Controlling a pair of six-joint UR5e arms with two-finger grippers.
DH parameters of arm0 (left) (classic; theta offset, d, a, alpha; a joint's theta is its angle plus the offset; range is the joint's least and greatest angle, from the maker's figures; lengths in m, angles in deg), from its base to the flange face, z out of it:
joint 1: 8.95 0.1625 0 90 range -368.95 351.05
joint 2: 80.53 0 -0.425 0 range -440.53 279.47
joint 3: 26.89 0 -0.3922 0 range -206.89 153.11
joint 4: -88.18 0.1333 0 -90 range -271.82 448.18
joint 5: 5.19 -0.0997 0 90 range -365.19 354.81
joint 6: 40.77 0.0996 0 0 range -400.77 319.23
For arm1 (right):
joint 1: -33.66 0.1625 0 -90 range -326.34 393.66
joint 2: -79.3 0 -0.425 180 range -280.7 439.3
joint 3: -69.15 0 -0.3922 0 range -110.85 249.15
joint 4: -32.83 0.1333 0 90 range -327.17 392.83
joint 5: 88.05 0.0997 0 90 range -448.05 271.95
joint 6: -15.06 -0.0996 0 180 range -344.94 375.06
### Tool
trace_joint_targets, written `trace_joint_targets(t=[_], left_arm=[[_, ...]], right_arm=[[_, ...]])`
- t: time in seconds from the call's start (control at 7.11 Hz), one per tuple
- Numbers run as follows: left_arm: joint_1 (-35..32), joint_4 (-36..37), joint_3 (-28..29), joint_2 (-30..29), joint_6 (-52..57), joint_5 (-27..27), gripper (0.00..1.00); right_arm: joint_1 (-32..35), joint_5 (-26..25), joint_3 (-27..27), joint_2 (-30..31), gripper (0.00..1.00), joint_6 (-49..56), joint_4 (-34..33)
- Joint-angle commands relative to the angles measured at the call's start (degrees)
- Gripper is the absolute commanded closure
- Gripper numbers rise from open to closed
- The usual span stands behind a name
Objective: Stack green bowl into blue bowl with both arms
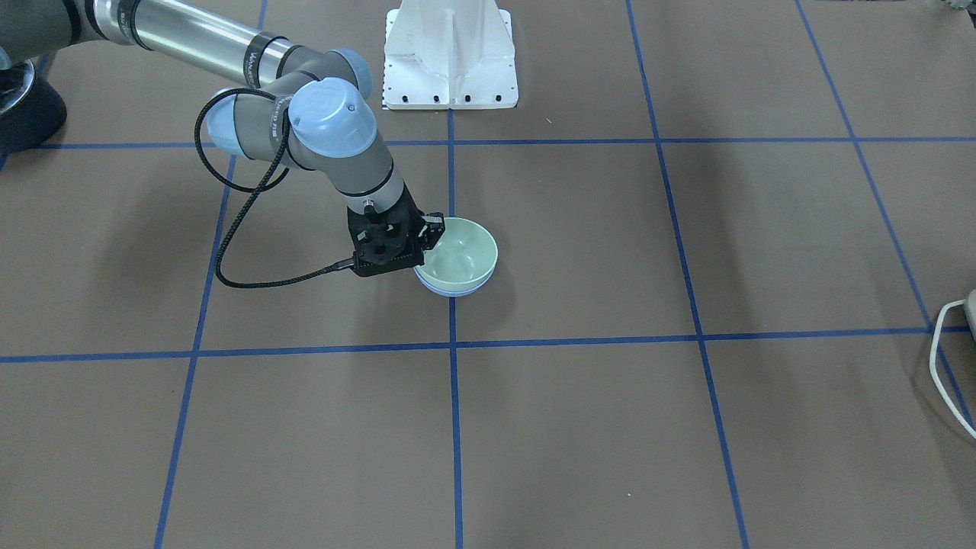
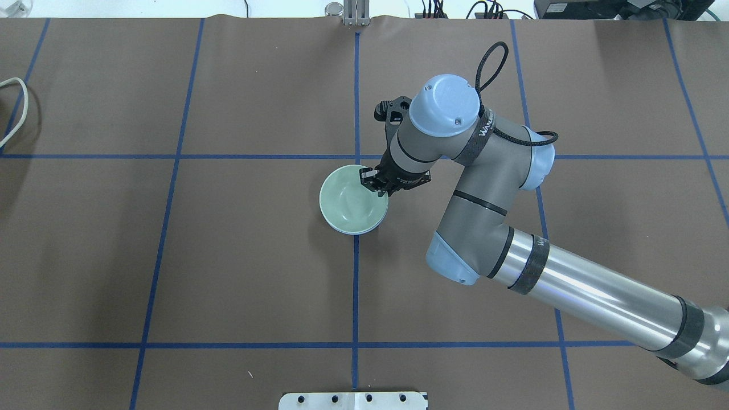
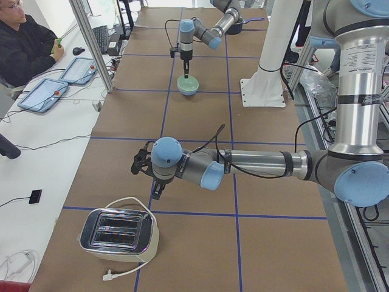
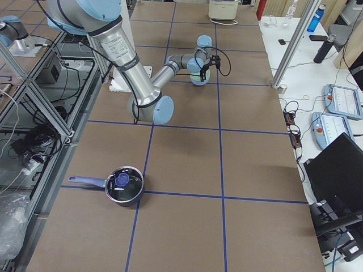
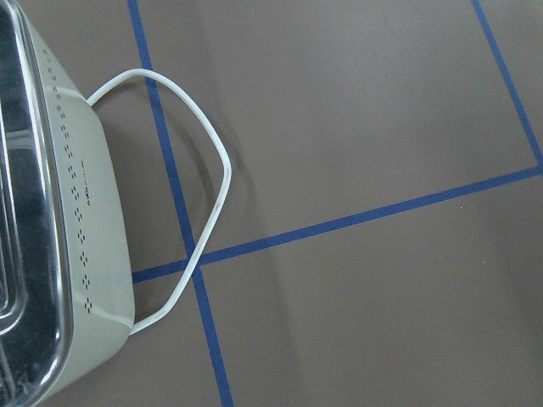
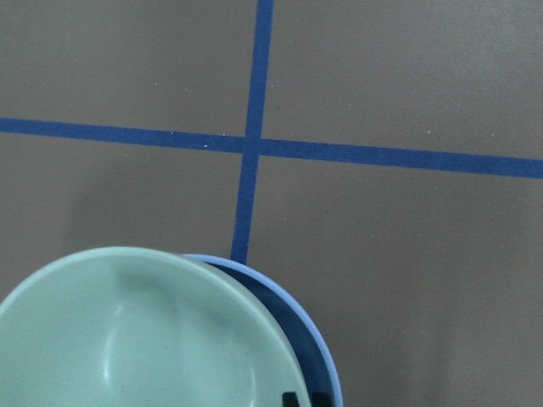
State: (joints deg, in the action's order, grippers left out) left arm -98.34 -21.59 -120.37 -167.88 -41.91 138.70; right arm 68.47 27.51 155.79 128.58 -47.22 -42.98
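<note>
The green bowl [image 1: 461, 252] sits inside the blue bowl [image 1: 450, 290] near the table's middle, a little off-centre, so a crescent of blue rim shows. My right gripper [image 1: 429, 230] points down at the green bowl's rim and is shut on it. From above, its fingers straddle the rim of the green bowl [image 2: 350, 202]. The right wrist view shows the green bowl [image 6: 144, 339] nested in the blue bowl [image 6: 316, 343]. My left gripper [image 3: 144, 165] hovers far off near a toaster; it is open.
A cream and metal toaster [image 3: 118, 234] with a white cord [image 5: 204, 203] stands at the table's left end. A dark pot with a blue handle [image 4: 123, 184] stands at the right end. The white pedestal base [image 1: 450, 53] is behind the bowls.
</note>
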Motion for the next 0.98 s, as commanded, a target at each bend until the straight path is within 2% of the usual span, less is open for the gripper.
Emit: trace_joint_targets(t=[0.0,0.28,0.56,0.84], left_arm=[[0.0,0.0,0.1,-0.1,0.0,0.0,0.02],[0.0,0.0,0.1,-0.2,0.0,0.0,0.02],[0.0,0.0,0.1,-0.3,0.0,0.0,0.02],[0.0,0.0,0.1,-0.4,0.0,0.0,0.02]], right_arm=[[0.2,0.1,0.0,0.1,0.00,0.0,0.3],[2.5,1.2,0.5,0.1,0.00,0.2,0.4],[9.5,5.0,2.3,1.4,0.00,1.2,0.1],[18.2,11.1,5.1,7.1,0.00,11.2,-0.5]])
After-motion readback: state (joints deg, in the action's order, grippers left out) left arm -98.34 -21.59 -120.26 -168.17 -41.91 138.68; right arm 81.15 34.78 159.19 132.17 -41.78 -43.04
